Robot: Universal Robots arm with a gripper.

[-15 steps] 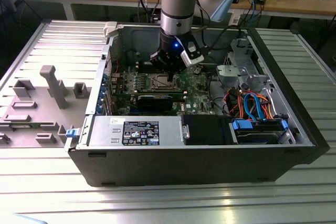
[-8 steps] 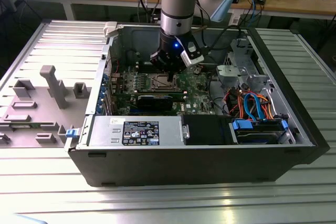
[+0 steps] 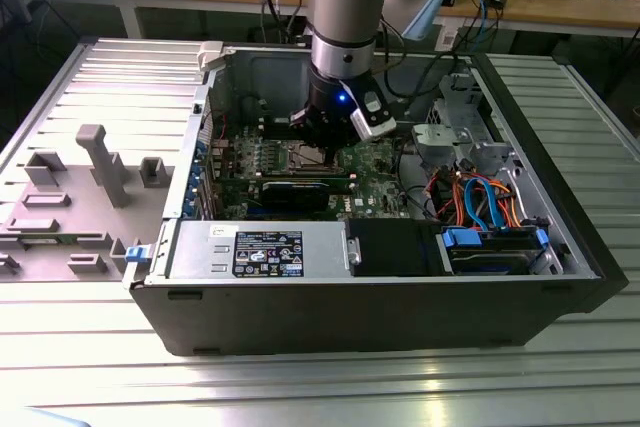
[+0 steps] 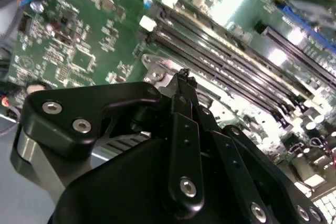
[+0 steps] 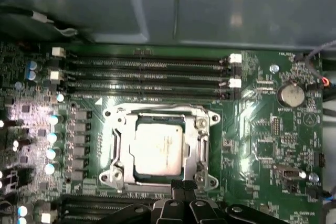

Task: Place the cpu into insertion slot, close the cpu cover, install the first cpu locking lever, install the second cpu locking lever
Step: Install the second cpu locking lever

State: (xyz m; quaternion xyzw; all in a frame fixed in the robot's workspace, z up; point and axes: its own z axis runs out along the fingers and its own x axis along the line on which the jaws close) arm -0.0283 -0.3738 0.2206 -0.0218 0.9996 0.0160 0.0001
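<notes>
In the exterior view, the arm's black wrist covers part of the insertion slot at centre frame, and the arm runs off the top edge. In the first wrist view, the gripper is cut off by the bottom edge. In the second wrist view, the gripper body hides the lower board.

CPU: silvery-tan sq. chip, flat, seated in insertion slot. CPU cover: silver frame, closed flat round chip. Slot on green board.
</notes>
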